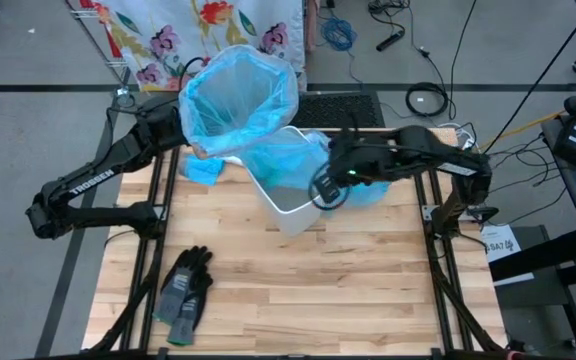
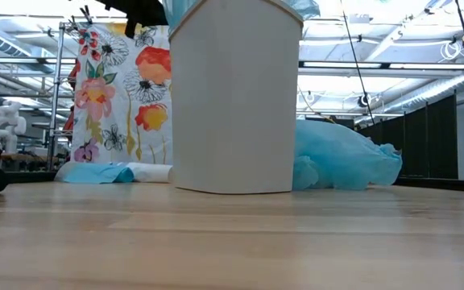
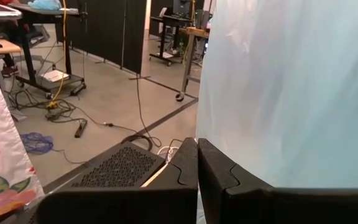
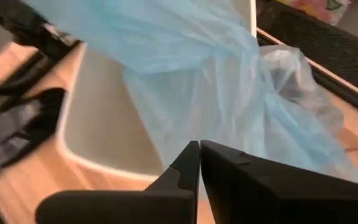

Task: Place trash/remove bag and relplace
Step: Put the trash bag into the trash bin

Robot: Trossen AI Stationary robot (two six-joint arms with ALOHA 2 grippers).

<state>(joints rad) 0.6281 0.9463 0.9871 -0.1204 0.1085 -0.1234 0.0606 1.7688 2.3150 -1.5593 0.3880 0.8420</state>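
pale wooden planks make up the table (image 1: pixel 298 280), set on a grey floor with cables strewn beyond it and a flowered cloth (image 1: pixel 203 30) hanging at the far side. from above, one white bin (image 1: pixel 288 205) stands near the table's middle. one blue bag (image 1: pixel 236 95) is lifted open-mouthed above the bin's far-left side, and a second blue bag (image 1: pixel 373 190) lies crumpled on the table against the bin's right. a flat blue folded piece (image 1: pixel 203 172) lies left of the bin. one pair of dark grey gloves (image 1: pixel 185 285) sits near the front left. the left gripper (image 1: pixel 190 140) is at the lifted bag's lower left edge, pinched shut on its plastic. the right gripper (image 1: pixel 323 188) hovers over the bin's right rim with its fingers together; i cannot tell if any plastic is caught.

at table height, the bin (image 2: pixel 236 97) fills the centre, the crumpled bag (image 2: pixel 345 157) bulges just right of it, touching it, and the flat blue piece (image 2: pixel 99 172) lies to its left before the flowered cloth (image 2: pixel 119 89).

past the left wrist, the two dark fingers (image 3: pixel 188 171) meet, with the pale blue bag (image 3: pixel 291 87) beside them and a black mat (image 3: pixel 120 168) on the floor beyond.

past the right wrist, the fingers (image 4: pixel 188 165) are closed above the bin's rim (image 4: pixel 104 165), blue plastic (image 4: pixel 185 56) draped across, gloves (image 4: pixel 17 127) off to one side.

no loose trash shows in any view.
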